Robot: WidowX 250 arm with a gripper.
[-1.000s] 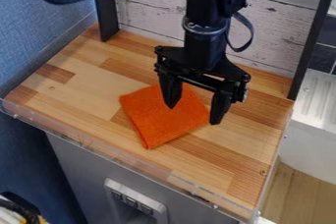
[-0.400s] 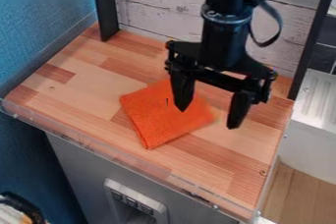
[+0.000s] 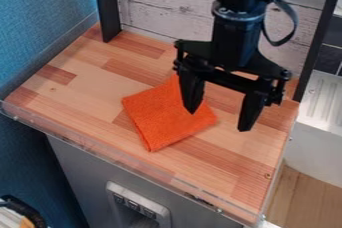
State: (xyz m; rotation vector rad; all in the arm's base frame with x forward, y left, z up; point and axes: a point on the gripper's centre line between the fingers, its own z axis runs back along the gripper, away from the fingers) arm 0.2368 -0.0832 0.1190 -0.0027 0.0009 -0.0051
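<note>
Evidently, the wooden counter (image 3: 73, 97) took up most of the view, its top pieced together from lighter and darker blocks. Below it stood a grey cabinet front (image 3: 73, 167), and a textured blue wall (image 3: 40, 27) rose on the left. Whitewashed planks (image 3: 157, 12) backed the counter between two black posts (image 3: 107, 12). The black arm (image 3: 237, 32) came down from the top edge, right of centre, and its end effector (image 3: 218, 121) hung over the counter, open, the two fingers spread wide with nothing between them. An orange cloth (image 3: 160, 119) lay flat near the counter's middle, turned at an angle; one fingertip overlapped its right part in the view, while the other stood to the right of it. A small switch panel (image 3: 137, 197) sat in the cabinet front.
</note>
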